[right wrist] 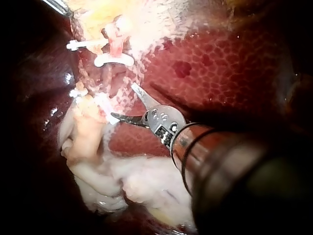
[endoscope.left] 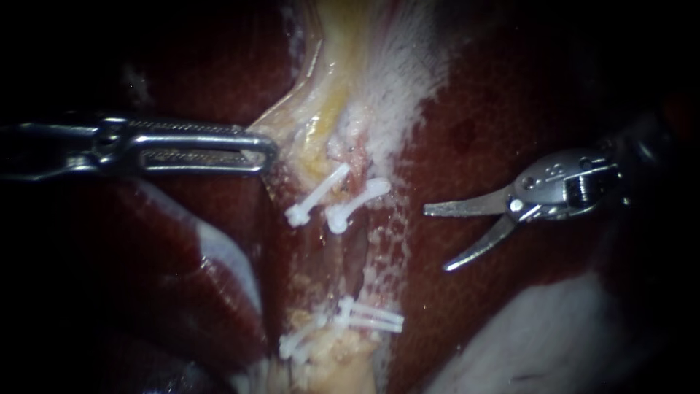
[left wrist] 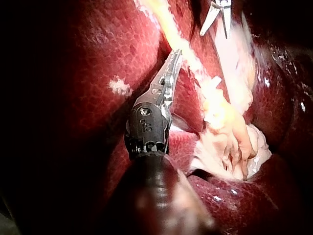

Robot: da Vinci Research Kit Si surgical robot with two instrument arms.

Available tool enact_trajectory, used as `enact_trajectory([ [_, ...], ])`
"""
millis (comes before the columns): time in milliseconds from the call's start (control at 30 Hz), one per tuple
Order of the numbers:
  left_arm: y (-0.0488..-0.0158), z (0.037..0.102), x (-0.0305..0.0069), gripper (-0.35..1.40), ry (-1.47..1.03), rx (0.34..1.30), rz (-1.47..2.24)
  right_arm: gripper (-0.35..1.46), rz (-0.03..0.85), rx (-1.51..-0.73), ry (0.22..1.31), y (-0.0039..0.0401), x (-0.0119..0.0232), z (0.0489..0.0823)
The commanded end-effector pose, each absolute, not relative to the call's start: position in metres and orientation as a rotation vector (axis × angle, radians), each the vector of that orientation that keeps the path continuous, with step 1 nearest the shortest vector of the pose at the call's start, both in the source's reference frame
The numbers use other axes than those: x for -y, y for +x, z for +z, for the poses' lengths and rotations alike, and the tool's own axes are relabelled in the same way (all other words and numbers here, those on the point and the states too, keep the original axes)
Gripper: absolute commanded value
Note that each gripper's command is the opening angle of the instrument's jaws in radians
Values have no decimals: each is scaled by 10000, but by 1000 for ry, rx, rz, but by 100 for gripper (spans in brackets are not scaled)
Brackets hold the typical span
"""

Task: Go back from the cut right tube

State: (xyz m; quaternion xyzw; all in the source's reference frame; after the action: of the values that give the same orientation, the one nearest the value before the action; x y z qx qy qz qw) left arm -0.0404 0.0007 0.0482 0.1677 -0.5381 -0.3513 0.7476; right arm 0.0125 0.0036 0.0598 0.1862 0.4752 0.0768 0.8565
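Right instrument [endoscope.left: 436, 240]: tool released, the two blades spread in a V with nothing between them. It sits over bare liver [endoscope.left: 510, 109], touching neither tube nor clip.

Cut right tube [endoscope.left: 353, 166] lies toward the view's left of that tool in the endoscope view, with a clear strip of liver between them. The tube's long axis runs top to bottom there. The blades point at it crosswise, roughly square to it. The upper clip [endoscope.left: 357, 204] sits on the tube's stump. The lower clips [endoscope.left: 372, 315] sit further down the same line, and the gap between the two sets faces the blade tips. The right wrist view agrees: the tool [right wrist: 123, 101] is aimed at the clipped strip and just short of it.

Left instrument [endoscope.left: 262, 142]: tool clenched on the edge of the yellow tissue [endoscope.left: 321, 109] just above the upper clip, holding it toward the left. It is nearer the tube, but it is occupied.

My read: the retreat is straight back along the right shaft, toward upper right, away from the clips. Not much travel looks to be left.
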Motion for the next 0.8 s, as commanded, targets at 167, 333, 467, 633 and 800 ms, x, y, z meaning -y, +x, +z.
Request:
enact_trajectory([
  [167,-405,497,-5,-21,365,1156,-760,143,160,-998,392,124,-35,598],
  [333,-406,519,-2,-23,378,1129,-776,143,160,-998,392,123,-34,598],
  [467,-412,527,3,-23,378,1102,-782,143,159,-999,392,122,-34,597],
  [633,-420,535,11,-23,391,1085,-779,143,154,-1000,389,121,-34,597],
  [800,-423,539,14,-23,400,1077,-777,143,154,-1000,389,121,-34,597],
])
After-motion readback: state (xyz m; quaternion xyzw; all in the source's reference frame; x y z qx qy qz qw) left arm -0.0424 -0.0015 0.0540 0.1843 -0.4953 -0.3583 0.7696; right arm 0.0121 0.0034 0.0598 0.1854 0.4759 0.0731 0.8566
